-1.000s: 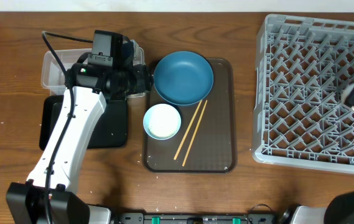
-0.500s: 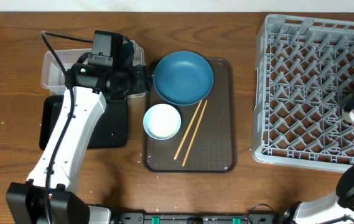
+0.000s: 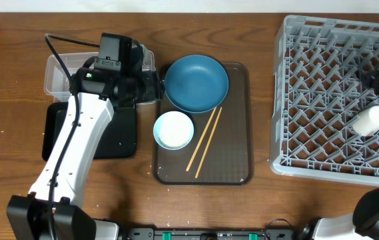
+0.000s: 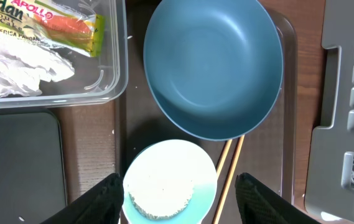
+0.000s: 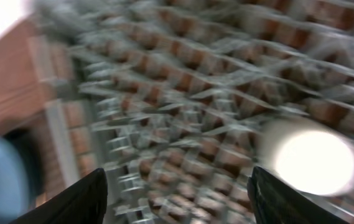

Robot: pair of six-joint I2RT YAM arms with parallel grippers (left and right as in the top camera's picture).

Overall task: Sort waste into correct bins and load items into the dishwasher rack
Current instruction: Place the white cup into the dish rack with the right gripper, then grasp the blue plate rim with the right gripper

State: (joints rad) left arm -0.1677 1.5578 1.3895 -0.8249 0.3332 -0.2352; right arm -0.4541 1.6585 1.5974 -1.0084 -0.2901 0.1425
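My left gripper (image 4: 178,204) hangs open high above the white bowl (image 4: 169,183), which holds white rice (image 4: 161,194). In the overhead view the bowl (image 3: 174,130), the blue plate (image 3: 197,81) and the chopsticks (image 3: 204,141) lie on the brown serving tray (image 3: 232,160). Crumpled tissue (image 4: 15,65) and a snack wrapper (image 4: 58,22) sit in the clear tub (image 4: 117,74). The black tray (image 3: 119,137) lies beside it. My right gripper (image 5: 180,199) is open over the dishwasher rack (image 3: 322,87), holding nothing. A white cup (image 3: 370,120) lies on its side in the rack, apart from the fingers.
The left arm's white link runs from the table's front edge up across the black tray and partly hides the clear tub (image 3: 59,73). Bare wooden table separates the serving tray from the rack. The right wrist view is badly blurred.
The right gripper has opened and pulled away toward the back of the rack, leaving the white cup lying in the rack. The left arm has stayed put; its jaws have widened slightly.
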